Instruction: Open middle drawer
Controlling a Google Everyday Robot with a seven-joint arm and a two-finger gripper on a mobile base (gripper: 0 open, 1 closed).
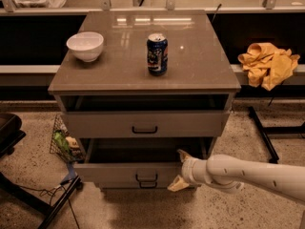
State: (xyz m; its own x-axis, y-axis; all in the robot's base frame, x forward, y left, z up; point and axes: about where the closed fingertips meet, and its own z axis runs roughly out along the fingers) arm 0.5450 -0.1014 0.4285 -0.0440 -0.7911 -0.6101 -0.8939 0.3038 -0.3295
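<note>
Grey-beige cabinet (200,73), 3 drawers, floor-standing, centre of view. On its top: white bowl (85,46) at 10 o'clock from the centre of the top, upright; blue soda can (157,54) near the centre, upright, well apart from the bowl. Top drawer (100,124) with black bar handle, dark gap above its front panel. Middle drawer (116,172) directly below, at 6 o'clock from the top drawer, pulled out toward the camera, dark interior visible behind its front panel, black handle at the centre. Bottom drawer (119,185) just beneath, only a thin strip and its handle showing. Gripper (179,170) at the right end of the middle drawer's front panel, at 3 o'clock from that drawer's handle, on a white arm (257,173) entering from 4 o'clock. Jaws released and spread apart, 1 tip above the panel's top edge, 1 tip low by the panel's lower edge; contact with the panel possible but not clear from this angle. Yellow cloth (268,63) on the ledge at 3 o'clock from the cabinet. Wire basket (64,142) with packets on the floor at 9 o'clock from the middle drawer.
</note>
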